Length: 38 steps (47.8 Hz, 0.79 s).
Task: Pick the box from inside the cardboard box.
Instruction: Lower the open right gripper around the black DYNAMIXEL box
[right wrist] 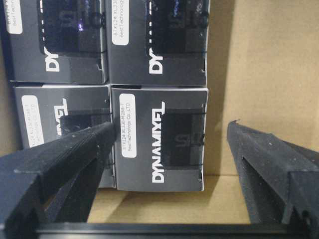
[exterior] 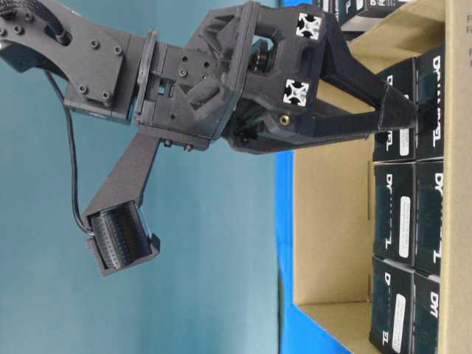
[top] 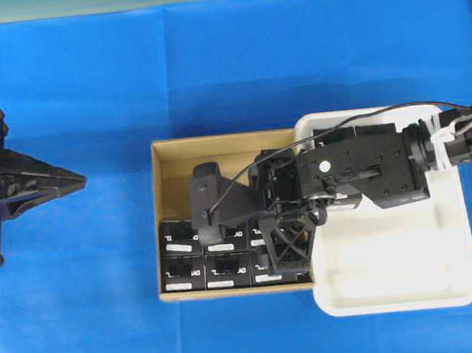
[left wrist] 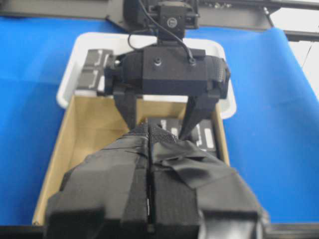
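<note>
The cardboard box (top: 176, 170) lies mid-table with several black boxes (top: 183, 272) packed along its near side. My right gripper (top: 273, 215) reaches in from the right, pointing down into it. In the right wrist view this gripper (right wrist: 172, 127) is open, its fingers (right wrist: 65, 164) straddling one black box (right wrist: 159, 144) at the corner of the pack, without touching it. Bare cardboard floor (right wrist: 259, 59) shows beside that box. My left gripper (top: 81, 179) hovers shut and empty over the blue cloth at the far left; in its own view its taped tips (left wrist: 149, 130) are pressed together.
A white plastic tray (top: 401, 281) touches the carton's right side, under the right arm. Two small boxes (left wrist: 93, 69) lie at its left end in the left wrist view. Blue cloth (top: 108, 327) covers the table all round.
</note>
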Each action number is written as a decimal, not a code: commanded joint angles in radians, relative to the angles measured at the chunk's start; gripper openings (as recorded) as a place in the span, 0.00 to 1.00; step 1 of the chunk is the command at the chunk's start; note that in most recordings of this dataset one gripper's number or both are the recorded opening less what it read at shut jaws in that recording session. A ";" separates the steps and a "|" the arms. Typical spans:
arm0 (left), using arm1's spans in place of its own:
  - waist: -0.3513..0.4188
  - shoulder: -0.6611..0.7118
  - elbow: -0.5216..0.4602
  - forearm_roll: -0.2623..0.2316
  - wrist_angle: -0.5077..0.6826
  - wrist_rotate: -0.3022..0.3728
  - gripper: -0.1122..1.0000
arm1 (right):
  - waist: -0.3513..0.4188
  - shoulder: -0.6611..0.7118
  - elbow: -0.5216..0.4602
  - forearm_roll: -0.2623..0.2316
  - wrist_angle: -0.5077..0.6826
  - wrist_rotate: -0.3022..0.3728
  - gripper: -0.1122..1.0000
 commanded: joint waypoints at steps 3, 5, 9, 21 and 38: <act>0.000 0.012 -0.015 0.002 -0.008 -0.002 0.04 | -0.012 0.009 -0.006 -0.002 -0.003 -0.006 0.98; 0.000 0.014 -0.015 0.002 -0.008 -0.002 0.04 | -0.015 0.009 -0.005 -0.002 -0.003 -0.009 0.98; 0.000 0.015 -0.015 0.002 -0.008 -0.002 0.04 | -0.021 0.008 -0.005 -0.003 -0.002 -0.015 0.97; 0.000 0.015 -0.015 0.002 -0.008 -0.002 0.04 | -0.051 0.011 -0.005 -0.002 -0.005 -0.040 0.97; 0.000 0.015 -0.015 0.002 -0.009 -0.002 0.04 | -0.058 0.011 0.009 -0.003 -0.009 -0.041 0.97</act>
